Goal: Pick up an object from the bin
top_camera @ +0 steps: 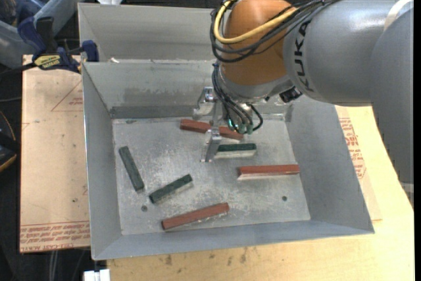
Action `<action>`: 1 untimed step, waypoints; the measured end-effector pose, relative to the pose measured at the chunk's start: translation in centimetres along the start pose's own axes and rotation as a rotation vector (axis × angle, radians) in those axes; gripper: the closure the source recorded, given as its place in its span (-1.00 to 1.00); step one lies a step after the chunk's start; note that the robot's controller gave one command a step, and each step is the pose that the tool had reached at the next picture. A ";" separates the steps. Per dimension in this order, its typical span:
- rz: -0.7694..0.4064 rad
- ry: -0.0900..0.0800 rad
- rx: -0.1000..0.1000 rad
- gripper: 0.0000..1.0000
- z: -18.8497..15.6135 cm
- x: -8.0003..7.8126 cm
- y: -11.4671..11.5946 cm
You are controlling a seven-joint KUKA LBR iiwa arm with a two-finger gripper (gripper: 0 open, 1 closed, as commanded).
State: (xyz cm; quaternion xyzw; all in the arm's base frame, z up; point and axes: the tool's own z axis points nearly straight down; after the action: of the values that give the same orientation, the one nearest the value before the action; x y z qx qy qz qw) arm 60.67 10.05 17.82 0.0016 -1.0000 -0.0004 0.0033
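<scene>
My gripper (212, 141) reaches down under the orange dome into the middle of the bin, one metal finger showing with its tip near the floor. A red-brown bar (197, 127) lies just left of and behind that finger, partly hidden by it. A dark green bar (237, 149) lies right beside the fingertip, on its right. Whether either bar sits between the fingers is hidden.
A second red-brown bar (268, 171) lies to the right front, a third (195, 216) near the front wall. Two dark green bars lie to the left: one (170, 188) at centre front, one (130, 168) near the left wall.
</scene>
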 end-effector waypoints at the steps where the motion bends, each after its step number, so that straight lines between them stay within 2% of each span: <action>1: 0.002 -0.008 -0.001 -1.00 -0.5 -0.2 0.0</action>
State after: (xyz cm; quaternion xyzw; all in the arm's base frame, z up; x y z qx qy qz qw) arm 60.84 10.01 18.30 0.0007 -1.0000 -0.0007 -0.0005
